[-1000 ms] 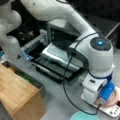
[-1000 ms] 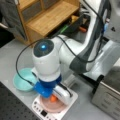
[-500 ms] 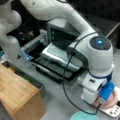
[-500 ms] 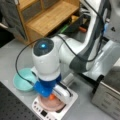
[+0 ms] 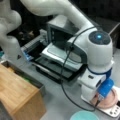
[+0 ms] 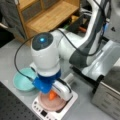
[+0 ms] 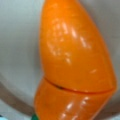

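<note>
My arm is folded low over the pink plate [image 6: 51, 105], which sits on a white scale [image 6: 66, 110] at a front view's bottom. The gripper [image 6: 54, 94] hangs directly above the plate; the wrist housing hides its fingers, so I cannot tell whether they are wide, narrow or closed on anything.

The orange toy carrot [image 6: 52, 95] shows just under the gripper, on or just above the plate. I cannot tell whether it touches the plate or the fingers. In the wrist view the carrot [image 7: 75, 60] fills nearly the whole frame, so it lies straight below the hand and very near. Its long axis runs top to bottom in that view, narrow tip toward the top, a seam across the lower part and a sliver of green at the bottom edge.

A teal bowl [image 6: 23, 80] lies near the scale, apart from it, at a front view's left. A wooden shelf [image 6: 47, 17] stands behind, and a dark toaster oven [image 5: 62, 35] sits beyond the arm.
</note>
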Controlling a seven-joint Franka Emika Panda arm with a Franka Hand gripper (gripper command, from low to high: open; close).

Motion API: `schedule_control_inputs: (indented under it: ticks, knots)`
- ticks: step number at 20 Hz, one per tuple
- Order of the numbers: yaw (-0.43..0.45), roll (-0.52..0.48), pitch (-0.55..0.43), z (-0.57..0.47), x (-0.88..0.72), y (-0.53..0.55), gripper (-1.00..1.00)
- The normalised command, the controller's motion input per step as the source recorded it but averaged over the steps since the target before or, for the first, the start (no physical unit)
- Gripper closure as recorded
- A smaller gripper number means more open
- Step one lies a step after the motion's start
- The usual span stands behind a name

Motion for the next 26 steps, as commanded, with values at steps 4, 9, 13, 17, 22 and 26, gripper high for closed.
schedule_control_inputs:
  ticks: [4,9,13,17,22,26]
  knots:
    - [-0.022,-0.127,-0.024,0.14,-0.19,-0.22,-1.0]
    - [0.037,-0.047,-0.047,0.04,-0.15,-0.27,-1.0]
    - [0.101,0.023,-0.048,0.0,-0.12,-0.38,-1.0]
    - [0.144,0.045,-0.027,0.01,-0.06,-0.6,-1.0]
    - [0.169,0.069,-0.011,0.02,0.01,-0.45,-1.0]
    - [0.198,0.053,0.003,0.0,0.13,-0.24,-1.0]
